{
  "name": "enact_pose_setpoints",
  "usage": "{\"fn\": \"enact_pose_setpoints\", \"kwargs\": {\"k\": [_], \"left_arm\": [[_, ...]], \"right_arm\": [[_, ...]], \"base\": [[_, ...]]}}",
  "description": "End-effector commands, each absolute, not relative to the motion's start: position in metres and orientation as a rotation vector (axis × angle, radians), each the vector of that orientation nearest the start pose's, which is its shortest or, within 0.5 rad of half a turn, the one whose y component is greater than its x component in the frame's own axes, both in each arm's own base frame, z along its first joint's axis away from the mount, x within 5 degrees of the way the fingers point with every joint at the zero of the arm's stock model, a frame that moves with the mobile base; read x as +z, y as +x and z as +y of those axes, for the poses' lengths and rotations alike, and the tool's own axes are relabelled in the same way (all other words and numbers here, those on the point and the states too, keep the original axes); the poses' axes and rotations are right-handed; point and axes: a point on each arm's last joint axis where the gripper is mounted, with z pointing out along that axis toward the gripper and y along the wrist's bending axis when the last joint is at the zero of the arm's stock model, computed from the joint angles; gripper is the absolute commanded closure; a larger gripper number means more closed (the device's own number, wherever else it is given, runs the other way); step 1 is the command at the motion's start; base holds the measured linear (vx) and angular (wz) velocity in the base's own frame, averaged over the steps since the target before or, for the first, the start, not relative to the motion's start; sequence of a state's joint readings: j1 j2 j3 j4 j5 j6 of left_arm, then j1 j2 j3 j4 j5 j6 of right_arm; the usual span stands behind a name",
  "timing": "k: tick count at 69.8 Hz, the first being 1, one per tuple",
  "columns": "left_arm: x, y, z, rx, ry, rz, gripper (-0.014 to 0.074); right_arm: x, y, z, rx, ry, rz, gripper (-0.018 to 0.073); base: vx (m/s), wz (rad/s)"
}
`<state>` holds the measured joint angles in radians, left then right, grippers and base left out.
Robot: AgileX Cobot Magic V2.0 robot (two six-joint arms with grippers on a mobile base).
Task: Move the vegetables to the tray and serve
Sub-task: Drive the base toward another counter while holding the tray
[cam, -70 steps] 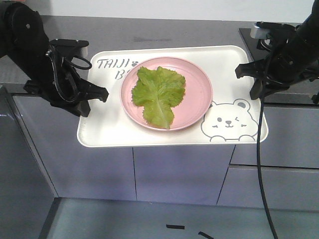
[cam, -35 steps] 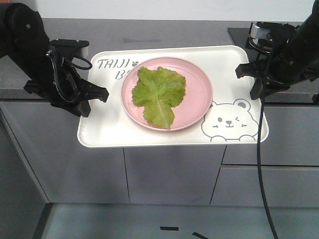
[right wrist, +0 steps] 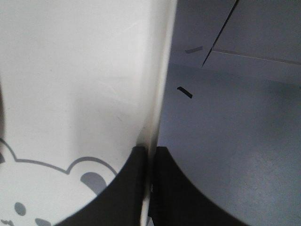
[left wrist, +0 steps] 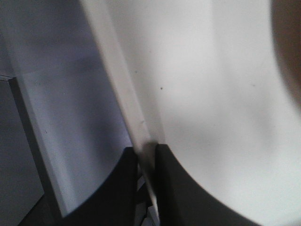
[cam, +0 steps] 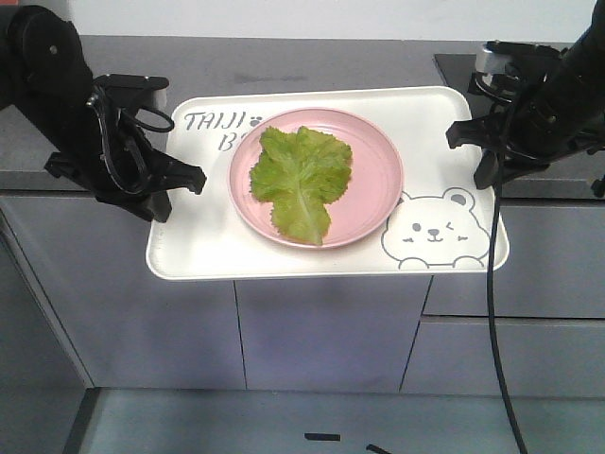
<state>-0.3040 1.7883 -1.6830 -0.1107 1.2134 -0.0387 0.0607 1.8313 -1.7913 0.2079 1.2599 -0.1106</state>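
The green lettuce leaf, the vegetables [cam: 301, 180], lies flat on a round pink plate [cam: 378, 180]. That plate rests on the cream tray [cam: 203, 236] with its bear drawing, held in the air in front of the counter. My left gripper [cam: 194, 180] is shut on the tray's left rim, and my right gripper [cam: 468, 142] is shut on the right rim. In the left wrist view the gripper [left wrist: 146, 150] pinches the thin edge of the tray [left wrist: 202, 94]. In the right wrist view the gripper [right wrist: 149, 149] clamps the tray [right wrist: 84, 70] beside the bear's ear.
A grey counter [cam: 312, 61] runs behind the tray, with a dark hob [cam: 454, 68] at its right end. Grey cabinet fronts [cam: 321, 331] stand below, then the floor with black marks [cam: 321, 436]. A black cable [cam: 492, 312] hangs from the right arm.
Counter edge and cabinet seams behind the tray have shifted in the picture, and slightly less floor shows. Tray, plate, leaf and both grippers keep their places relative to each other.
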Motion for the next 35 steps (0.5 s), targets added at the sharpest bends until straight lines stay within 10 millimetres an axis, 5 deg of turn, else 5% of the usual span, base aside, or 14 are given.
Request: {"fn": "enact_pose_setpoints", "kwargs": {"k": [1, 35], "left_arm": [[0.3563, 0.3493, -0.1316, -0.352, 0.367, 2.653, 0.0602], [0.3562, 0.3492, -0.1315, -0.352, 0.368, 2.655, 0.0602]], "right_arm": [[0.3681, 0.3739, 0.0490, 0.360, -0.242, 2.677, 0.0569], [0.3681, 0.3739, 0.0490, 0.360, -0.242, 2.677, 0.0569]], "base": [[0.01, -0.04], [0.03, 0.00]]}}
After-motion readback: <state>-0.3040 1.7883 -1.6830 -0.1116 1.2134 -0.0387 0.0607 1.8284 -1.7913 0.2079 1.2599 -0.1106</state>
